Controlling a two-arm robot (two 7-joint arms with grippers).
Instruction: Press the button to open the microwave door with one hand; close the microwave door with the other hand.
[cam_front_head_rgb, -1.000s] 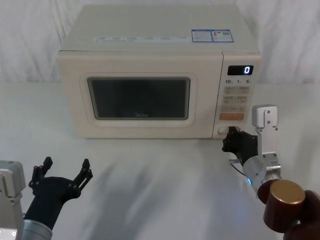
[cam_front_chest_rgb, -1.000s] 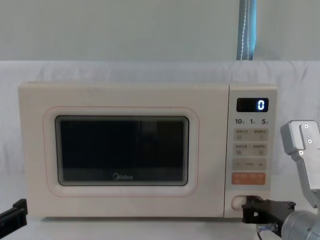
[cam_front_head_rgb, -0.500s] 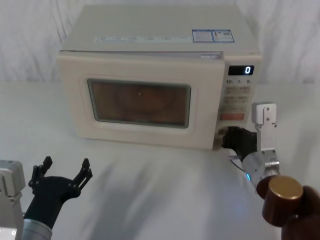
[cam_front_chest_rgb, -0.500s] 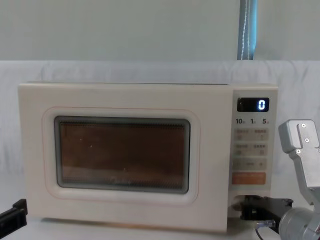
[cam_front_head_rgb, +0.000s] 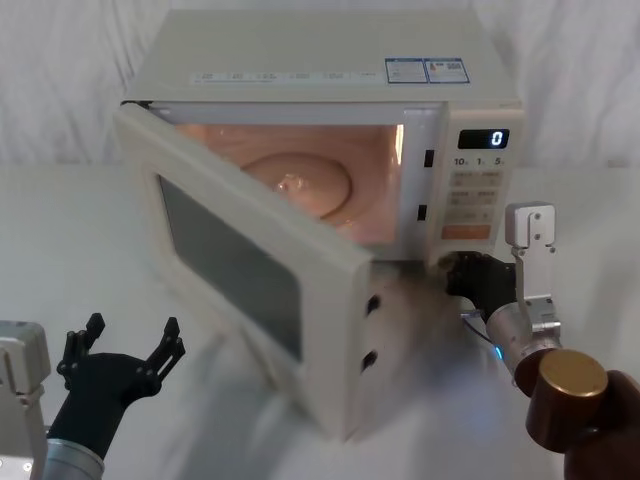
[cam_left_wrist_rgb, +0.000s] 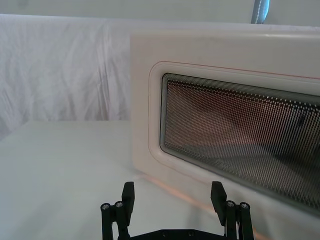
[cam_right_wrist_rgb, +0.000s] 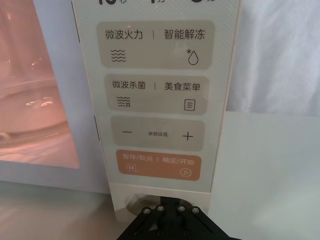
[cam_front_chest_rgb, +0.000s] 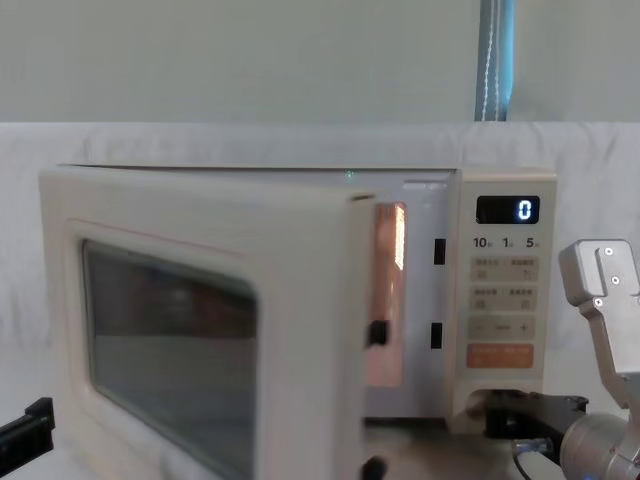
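The cream microwave (cam_front_head_rgb: 320, 60) stands at the back of the table, lit pink inside. The microwave door (cam_front_head_rgb: 240, 270) hangs wide open, hinged on its left, its free edge pointing toward me; it also fills the left of the chest view (cam_front_chest_rgb: 200, 330) and the right of the left wrist view (cam_left_wrist_rgb: 225, 130). My right gripper (cam_front_head_rgb: 462, 272) is shut, its black tip against the button (cam_right_wrist_rgb: 145, 202) at the foot of the key panel, just below the orange key (cam_right_wrist_rgb: 157, 165). My left gripper (cam_front_head_rgb: 125, 335) rests open at the near left, in front of the door's window and apart from it.
A white cloth covers the table (cam_front_head_rgb: 80, 250) and the wall behind. The open door juts out over the middle of the table. The display (cam_front_head_rgb: 483, 139) reads 0. A brown round cap (cam_front_head_rgb: 572, 385) sits on my right arm at the near right.
The door has sprung from closed to wide open, swinging out toward me, and the inside lit up. My right gripper stayed at the button; the left arm has not moved.
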